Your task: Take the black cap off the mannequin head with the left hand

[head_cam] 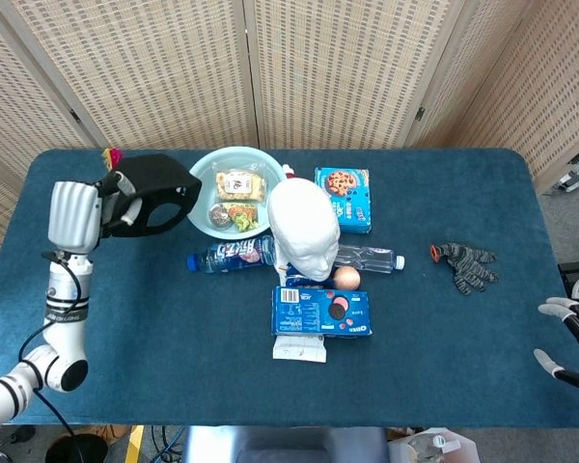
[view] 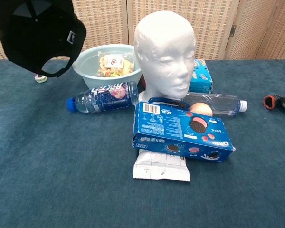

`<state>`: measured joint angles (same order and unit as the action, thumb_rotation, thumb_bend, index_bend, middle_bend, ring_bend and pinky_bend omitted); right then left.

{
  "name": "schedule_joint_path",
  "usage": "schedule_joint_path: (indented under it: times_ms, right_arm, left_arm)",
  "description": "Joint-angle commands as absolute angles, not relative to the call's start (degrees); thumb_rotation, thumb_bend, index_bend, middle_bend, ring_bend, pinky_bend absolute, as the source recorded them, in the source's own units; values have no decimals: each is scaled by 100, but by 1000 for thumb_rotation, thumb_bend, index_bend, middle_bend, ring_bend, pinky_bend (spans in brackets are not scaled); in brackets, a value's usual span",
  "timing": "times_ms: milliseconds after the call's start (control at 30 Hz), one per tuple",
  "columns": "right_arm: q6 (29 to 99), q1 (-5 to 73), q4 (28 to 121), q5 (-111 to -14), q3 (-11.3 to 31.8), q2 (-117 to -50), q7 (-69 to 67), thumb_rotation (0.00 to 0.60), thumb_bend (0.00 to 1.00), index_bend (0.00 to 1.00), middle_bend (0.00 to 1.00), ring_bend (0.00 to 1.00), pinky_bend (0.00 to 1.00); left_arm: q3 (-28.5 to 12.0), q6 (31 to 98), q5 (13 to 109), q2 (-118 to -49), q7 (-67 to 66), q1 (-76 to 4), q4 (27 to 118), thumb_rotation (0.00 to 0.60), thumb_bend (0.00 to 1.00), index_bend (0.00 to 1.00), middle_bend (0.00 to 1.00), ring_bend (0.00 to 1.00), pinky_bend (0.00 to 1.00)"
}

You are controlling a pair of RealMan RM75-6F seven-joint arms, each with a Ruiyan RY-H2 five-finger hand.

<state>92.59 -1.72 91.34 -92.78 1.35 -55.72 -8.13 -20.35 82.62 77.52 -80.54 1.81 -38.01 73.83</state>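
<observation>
The black cap is held aloft at the far left by the left hand, whose fingers are closed on its edge, well clear of the bare mannequin head. If the grip loosens, the cap could be dropped onto the desk. Far right, the right hand is seen with fingers spread, holding nothing.
</observation>
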Motion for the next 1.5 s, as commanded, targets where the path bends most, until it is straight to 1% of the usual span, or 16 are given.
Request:
schedule_joint_path:
  times_ms: [33,267,533,800,900,1033,1200,1233,1333,1367,1433,1467,1500]
  right_arm:
    - [9246,-160,9128,-9280,135,-5579,-823,600,197,325,296,230,322]
    - [9221,-135,9132,-9291,131,-5585,-809,600,197,325,296,230,322]
    - [9231,-137,9172,-9289,125,-5587,-766,600,197,325,296,230,322]
    - [9265,-165,9183,-9271,117,-5582,-757,600,197,325,296,230,322]
    - [9283,-184,9179,-9259,111,-5583,-758,600,197,325,296,230,322]
    - [9292,-199,9170,-9250,104,-5587,-772,600,197,325,296,230,322]
    - [9311,-222,9152,-9230,101,-5586,-789,600,197,325,296,230,322]
    - [9313,-226,9147,-9227,99,-5586,-793,600,197,325,296,230,322]
    - [9307,-226,9133,-9220,101,-5593,-804,600,197,325,296,230,322]
    - [9304,-224,9128,-9219,102,-5597,-808,600,197,325,296,230,322]
    - [9291,-217,9117,-9213,105,-5609,-819,600,197,325,296,230,322]
    - [9281,-210,9110,-9215,105,-5618,-821,600,197,325,296,230,322]
    - [9271,-204,9106,-9216,105,-5623,-820,600,196,325,296,230,322]
  left_arm:
    - [-1747,8407,7976,-7898,213,-3548,7456,600,293,612,951,1000,1000]
    - [-1303,8424,8250,-7836,344,-3235,7243,600,293,614,951,1000,1000]
    - [-903,8297,8569,-8232,387,-3157,6580,600,293,618,952,1000,1000]
    - [-756,7934,8569,-8753,435,-3224,5870,600,270,616,951,1000,1000]
    - [-721,7825,8557,-8914,414,-3240,5724,600,265,614,951,1000,1000]
    - [-604,7456,8491,-8984,122,-3264,5703,600,262,594,946,1000,1000]
    - [-578,7113,8283,-8794,-315,-3227,6126,600,257,516,927,1000,1000]
    - [-585,7039,8210,-8709,-445,-3208,6286,600,257,504,923,1000,1000]
    - [-604,6760,7908,-8407,-931,-3155,6832,600,256,426,899,1000,1000]
    - [-611,6682,7802,-8303,-1103,-3139,7023,600,247,390,889,998,1000]
    - [-630,6529,7556,-8088,-1464,-3105,7431,600,185,286,864,982,1000]
    - [-642,6447,7380,-7945,-1706,-3080,7712,600,162,250,853,975,1000]
    - [-655,6405,7249,-7847,-1865,-3061,7914,600,134,190,834,958,1000]
